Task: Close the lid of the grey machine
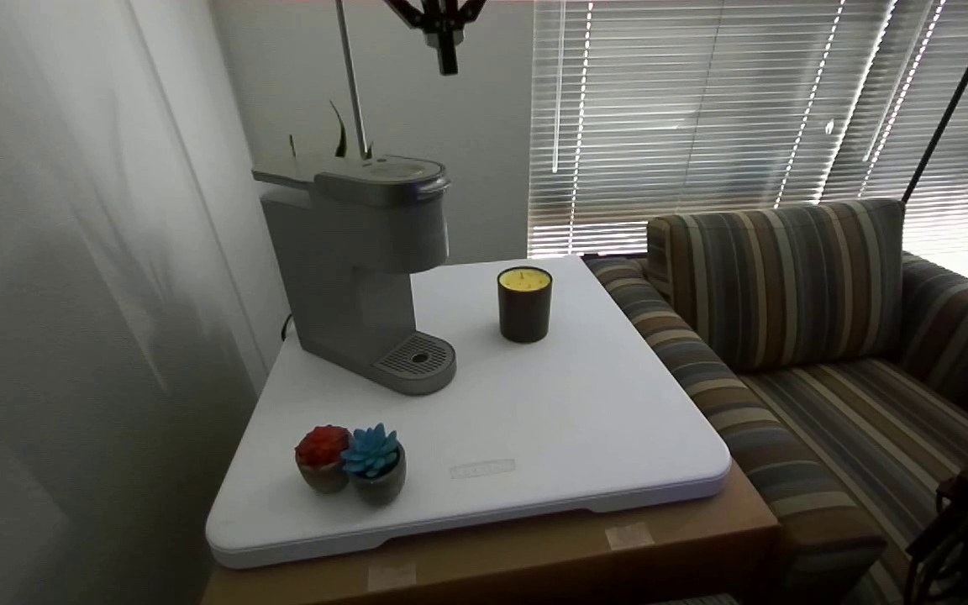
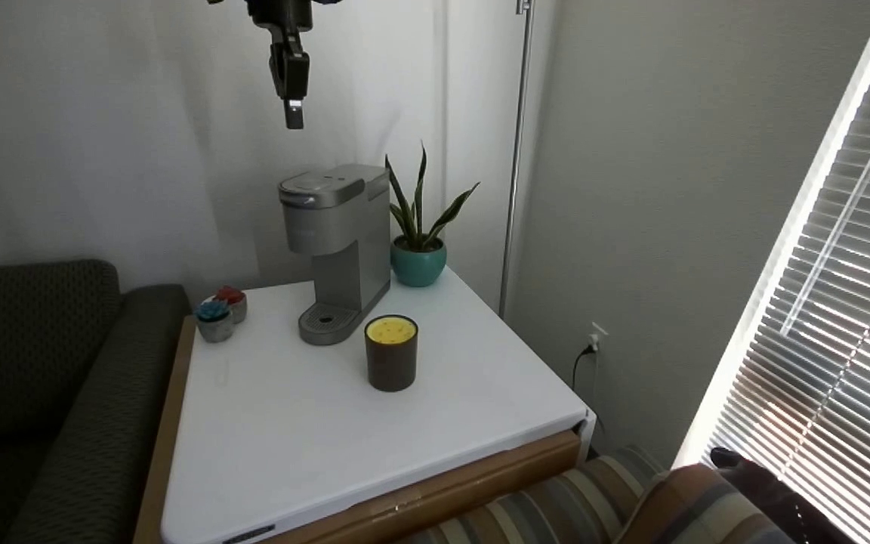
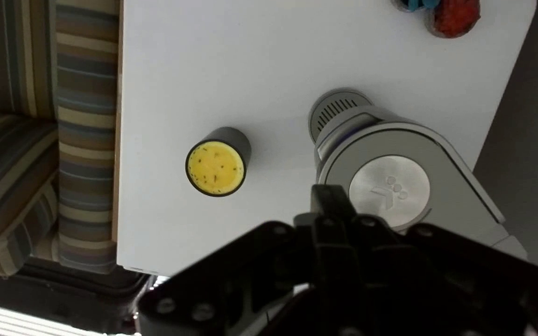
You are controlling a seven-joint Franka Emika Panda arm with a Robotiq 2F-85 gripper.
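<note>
Lid (image 3: 390, 186) lies flat atop the coffee machine (image 1: 345, 277), by my read already shut; gripper (image 1: 448, 60) hangs above, apart from it, pinched together with nothing between. If it needs seating, a slow, straight push near the front handle (image 2: 297, 200) looks best, then a clean lift. Dark jar (image 2: 391, 366) nearby holds yellow wax (image 3: 216, 168); red plant (image 1: 322, 445) and blue plant (image 1: 371, 451) sit in small grey pots (image 1: 381, 489), long-leaved plant (image 2: 418, 211) in a teal pot (image 2: 418, 266).

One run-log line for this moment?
lid: down | machine: upright on table | gripper: shut, empty, above lid, no contact | candle: on table, apart from machine | task: looks done
</note>
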